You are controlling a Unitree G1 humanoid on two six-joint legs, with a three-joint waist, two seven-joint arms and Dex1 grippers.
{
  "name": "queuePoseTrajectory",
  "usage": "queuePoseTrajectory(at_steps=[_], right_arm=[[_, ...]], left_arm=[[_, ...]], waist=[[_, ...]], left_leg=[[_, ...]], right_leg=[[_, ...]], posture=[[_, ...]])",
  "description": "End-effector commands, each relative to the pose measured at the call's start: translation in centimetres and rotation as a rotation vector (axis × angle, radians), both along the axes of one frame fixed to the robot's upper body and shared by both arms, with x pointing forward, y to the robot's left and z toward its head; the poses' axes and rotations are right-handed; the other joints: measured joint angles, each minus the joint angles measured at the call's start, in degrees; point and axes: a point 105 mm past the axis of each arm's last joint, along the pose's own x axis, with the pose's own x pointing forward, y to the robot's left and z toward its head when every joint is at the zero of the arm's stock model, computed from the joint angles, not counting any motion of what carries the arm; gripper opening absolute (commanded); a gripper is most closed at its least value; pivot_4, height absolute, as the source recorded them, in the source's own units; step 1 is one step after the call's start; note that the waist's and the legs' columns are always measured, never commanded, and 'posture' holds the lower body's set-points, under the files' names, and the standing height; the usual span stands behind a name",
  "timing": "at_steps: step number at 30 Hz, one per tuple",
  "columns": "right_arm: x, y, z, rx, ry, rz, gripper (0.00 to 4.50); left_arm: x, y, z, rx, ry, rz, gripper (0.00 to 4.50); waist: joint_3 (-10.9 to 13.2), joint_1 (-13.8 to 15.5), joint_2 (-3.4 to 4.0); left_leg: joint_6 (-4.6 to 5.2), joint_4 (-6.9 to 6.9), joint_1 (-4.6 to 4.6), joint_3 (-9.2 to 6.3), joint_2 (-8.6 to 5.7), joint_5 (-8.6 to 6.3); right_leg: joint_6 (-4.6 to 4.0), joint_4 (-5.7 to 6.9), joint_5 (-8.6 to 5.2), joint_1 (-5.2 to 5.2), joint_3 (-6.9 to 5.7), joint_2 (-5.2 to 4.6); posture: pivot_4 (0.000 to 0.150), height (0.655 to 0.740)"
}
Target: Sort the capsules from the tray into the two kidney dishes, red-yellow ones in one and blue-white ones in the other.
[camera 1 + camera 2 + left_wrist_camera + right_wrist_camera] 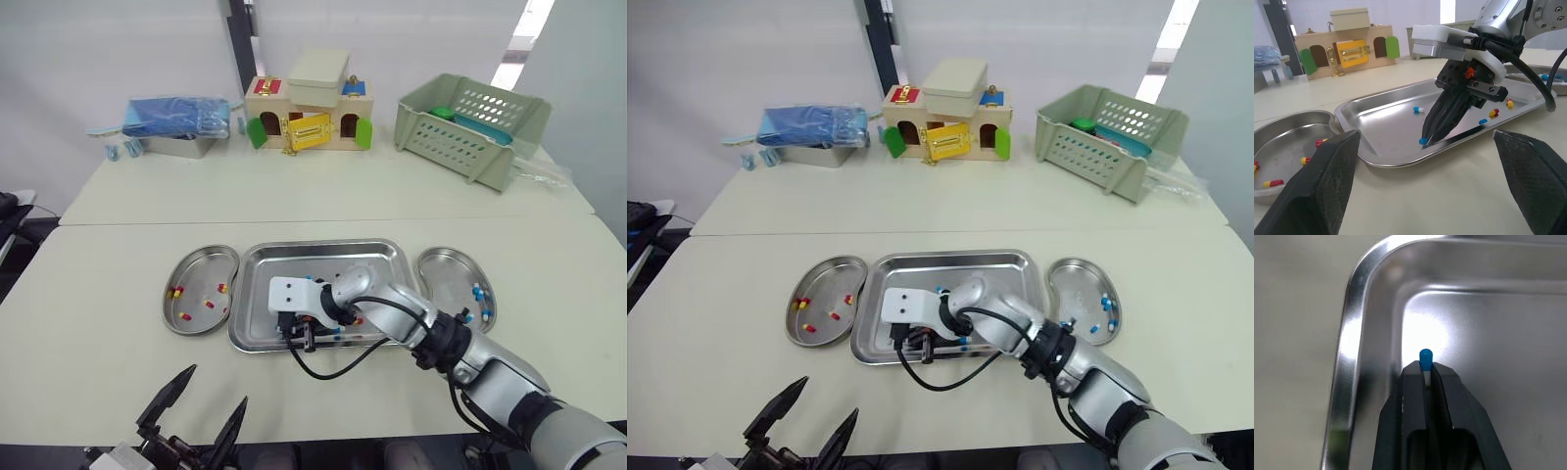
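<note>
Steel on the left of the counter (98,294) was a kidney dish (192,266) holding a few red-yellow capsules (209,304). Near the counter's front edge, well short of the dishes, the left jaws hung spread wide and held nothing.

In the middle lay the tray (294,262). The right jaws reached down into its front-left corner, pinched narrow on a blue-white capsule (1425,355) whose blue end poked out past the tips, just above the tray floor. Other loose capsules (1419,109) lay scattered further across the tray, some blue-white and at least one red-yellow.

To the right of the tray, the second kidney dish (446,284) held several blue-white ones (477,292).

The step in hand looked like a pick: the capsule seemed gripped but not yet lifted clear of the tray. The next move would call for raising it over the tray's rim without loosening the pinch, carrying it across the whole tray to the right-hand dish, and opening only once above that dish. With so slim a hold, a bump on the rim could knock it free.
</note>
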Motion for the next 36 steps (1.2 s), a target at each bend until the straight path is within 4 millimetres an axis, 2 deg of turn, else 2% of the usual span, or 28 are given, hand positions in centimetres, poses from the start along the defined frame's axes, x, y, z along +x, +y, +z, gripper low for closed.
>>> queuePoseTrajectory(at_steps=[1,3,7,8,12,14,18,21,30,31,36], right_arm=[[-0.3,-2.8,4.4,0.205,-0.020,0.016,0.04],[-0.8,-5.1,4.9,0.231,-0.018,0.010,0.04],[-1.0,-12.2,5.3,0.219,0.006,-0.123,0.04],[-1.3,-13.2,5.4,0.219,0.013,-0.138,0.04],[-0.8,-19.8,5.8,0.185,0.017,-0.332,0.04],[-0.5,-22.3,5.4,0.144,-0.004,-0.409,0.04],[0.0,-25.5,4.7,0.102,-0.031,-0.525,0.04],[0.6,-26.9,3.7,0.055,-0.055,-0.578,0.04],[1.1,-27.8,2.5,0.021,-0.054,-0.612,0.04],[1.1,-27.8,2.5,0.021,-0.053,-0.612,0.62],[1.2,-27.8,2.7,0.023,-0.052,-0.612,1.82]], left_arm=[[0.0,-1.1,1.0,0.016,-0.033,-0.117,4.50],[0.3,-1.4,1.0,0.017,-0.031,-0.165,4.50],[0.9,-2.7,1.2,0.027,-0.042,-0.326,4.50],[0.9,-2.9,1.2,0.029,-0.044,-0.353,4.50],[1.1,-3.8,1.2,0.025,-0.041,-0.492,4.50],[1.2,-4.0,1.2,0.025,-0.044,-0.533,4.50],[1.3,-4.2,1.4,0.013,-0.055,-0.574,4.50],[1.4,-4.2,1.4,0.007,-0.054,-0.587,4.50],[1.3,-4.1,1.3,0.005,-0.052,-0.576,4.50],[1.3,-4.1,1.2,0.005,-0.051,-0.572,4.50],[1.4,-3.9,1.2,0.005,-0.053,-0.552,4.50]], waist=[[0.0,0.5,-0.03],[0.0,0.9,-0.05],[0.0,1.1,-0.04],[0.0,1.2,-0.03],[0.0,0.8,-0.02],[0.0,0.8,-0.02],[0.0,0.8,-0.03],[0.0,0.9,-0.03],[0.0,1.0,-0.04],[0.0,1.0,-0.04],[0.0,1.0,-0.05]], left_leg=[[0.00,0.00,-0.03,0.00,0.00,0.00],[0.00,0.01,-0.03,0.00,-0.01,0.00],[0.00,0.00,-0.02,-0.01,0.00,0.00],[0.00,0.00,-0.02,-0.01,0.00,0.00],[0.01,-0.01,0.05,0.03,0.00,0.00],[0.01,-0.01,0.12,0.04,0.00,-0.01],[0.02,-0.01,0.17,0.07,0.01,-0.01],[0.01,0.00,0.17,0.07,0.01,0.00],[0.01,0.00,0.17,0.07,0.01,0.00],[0.01,0.00,0.17,0.07,0.01,0.00],[0.01,0.00,0.17,0.07,0.01,0.00]], right_leg=[[0.00,-0.03,0.00,0.01,0.00,0.00],[0.00,-0.06,0.00,0.05,-0.03,-0.01],[0.00,-0.06,0.00,0.09,-0.08,0.00],[0.00,-0.05,0.00,0.10,-0.07,0.00],[0.00,-0.05,0.00,0.15,-0.02,0.01],[0.00,-0.07,0.00,0.23,-0.01,0.02],[0.00,-0.07,0.00,0.27,0.01,0.02],[0.00,-0.06,0.00,0.28,0.02,0.02],[0.00,-0.08,0.00,0.30,0.02,0.02],[0.00,-0.08,0.00,0.29,0.02,0.02],[0.00,-0.08,0.00,0.30,0.02,0.02]], posture=[[0.150,0.7400],[0.150,0.7400],[0.150,0.7400],[0.150,0.7400],[0.150,0.7400],[0.150,0.7400],[0.150,0.7400],[0.150,0.7400],[0.150,0.7400],[0.150,0.7400],[0.150,0.7400]])
